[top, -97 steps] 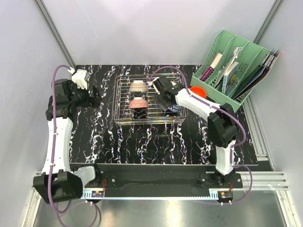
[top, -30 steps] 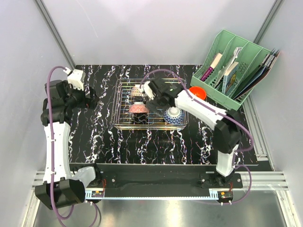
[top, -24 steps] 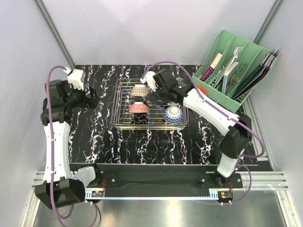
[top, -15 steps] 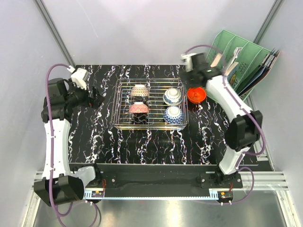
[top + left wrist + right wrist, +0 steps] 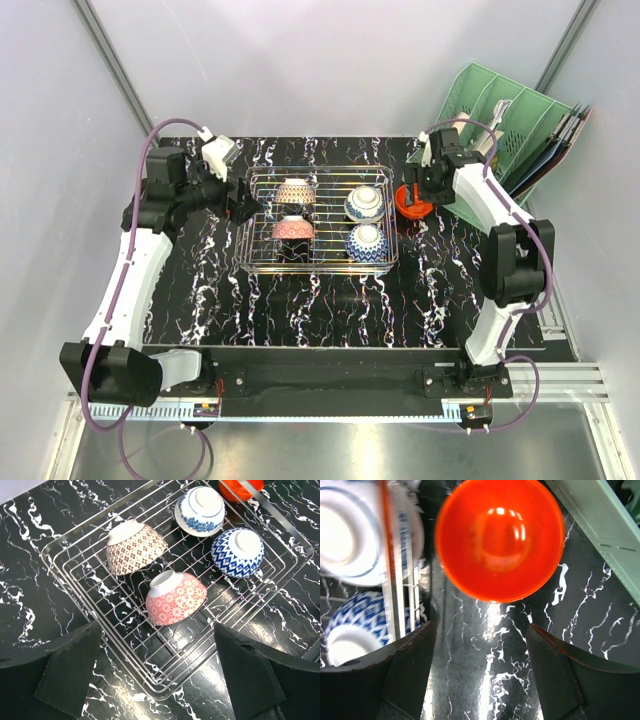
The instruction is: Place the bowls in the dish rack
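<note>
I read right jaws released over the orange bowl [image 5: 499, 537]; left jaws released above the dish rack [image 5: 145, 660].

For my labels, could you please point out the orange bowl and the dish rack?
orange bowl [image 5: 500, 537], right wrist view, its inside bottom
dish rack [image 5: 150, 657], left wrist view, bare grid by near corner

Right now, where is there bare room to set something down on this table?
The broad marble strip between the dish rack and the arm bases is bare. Crowded: the rack's four bowls, and the orange bowl between rack and green organiser.
</note>
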`<state>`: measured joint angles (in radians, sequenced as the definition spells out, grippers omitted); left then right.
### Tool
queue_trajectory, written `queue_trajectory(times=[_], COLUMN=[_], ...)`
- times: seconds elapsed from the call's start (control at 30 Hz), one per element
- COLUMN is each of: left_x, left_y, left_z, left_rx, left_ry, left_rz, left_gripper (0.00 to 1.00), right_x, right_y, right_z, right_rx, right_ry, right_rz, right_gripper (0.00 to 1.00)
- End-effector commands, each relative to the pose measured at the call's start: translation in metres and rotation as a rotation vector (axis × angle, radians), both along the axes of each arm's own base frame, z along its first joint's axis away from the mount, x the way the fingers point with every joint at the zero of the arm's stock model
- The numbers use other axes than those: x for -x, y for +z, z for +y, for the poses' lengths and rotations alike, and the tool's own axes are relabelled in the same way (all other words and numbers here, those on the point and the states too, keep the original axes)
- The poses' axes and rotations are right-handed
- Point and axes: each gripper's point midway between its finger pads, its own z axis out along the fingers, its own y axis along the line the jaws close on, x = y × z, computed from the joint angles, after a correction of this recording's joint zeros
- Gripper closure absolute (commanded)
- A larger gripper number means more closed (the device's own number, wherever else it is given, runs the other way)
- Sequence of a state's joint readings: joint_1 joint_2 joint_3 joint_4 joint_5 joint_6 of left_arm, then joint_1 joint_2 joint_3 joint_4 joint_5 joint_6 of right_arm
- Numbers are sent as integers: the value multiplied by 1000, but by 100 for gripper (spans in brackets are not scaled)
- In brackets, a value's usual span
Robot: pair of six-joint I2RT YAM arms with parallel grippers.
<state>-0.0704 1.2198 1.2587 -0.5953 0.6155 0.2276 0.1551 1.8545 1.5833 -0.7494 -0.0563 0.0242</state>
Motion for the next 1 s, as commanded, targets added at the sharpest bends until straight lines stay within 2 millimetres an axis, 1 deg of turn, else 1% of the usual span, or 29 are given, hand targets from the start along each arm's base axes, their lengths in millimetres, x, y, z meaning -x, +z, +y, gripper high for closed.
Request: queue_trajectory(times=[0.0,0.23,0.37,0.43,0.47,0.53,0.57,0.63,0.73,0.77,0.8,0.97], left_x=[-9,-4,1,1,2,3,5,6,8,10,10,12], left_y=[31,28,30,30,30,31,32,33,35,36,36,33], left_z=[-2,-1,-2,-2,-2,-2,-2,-2,-1,-1,-1,-2], left_rx=[3,0,5,4,5,3,6,7,8,8,9,12], left_ry=[9,8,5,4,3,3,5,3,5,9,7,4], left_rz=[-119,-121,-130,-131,-133,-137,-139,-142,-150,-154,-154,-144], left_gripper=[1,1,1,1,1,1,1,1,1,1,1,1], right_x=[-18,-33,-45,-49,-53,-56,-57,-57,-56,-57,-57,-64], right_y=[-10,-35,-49,-52,-54,-54,-56,-56,-51,-49,-47,-37], right_z=[-7,-17,-28,-29,-31,-32,-33,-34,-36,-36,-36,-41], right_rx=[-75,-71,-66,-62,-57,-48,-47,-39,-34,-36,-37,-15], right_ry=[-65,-105,-127,-134,-138,-143,-146,-151,-155,-154,-153,-166], right_rz=[3,32,40,39,37,28,31,26,13,4,-2,-46], right_gripper=[22,22,24,27,31,36,42,44,40,34,31,28])
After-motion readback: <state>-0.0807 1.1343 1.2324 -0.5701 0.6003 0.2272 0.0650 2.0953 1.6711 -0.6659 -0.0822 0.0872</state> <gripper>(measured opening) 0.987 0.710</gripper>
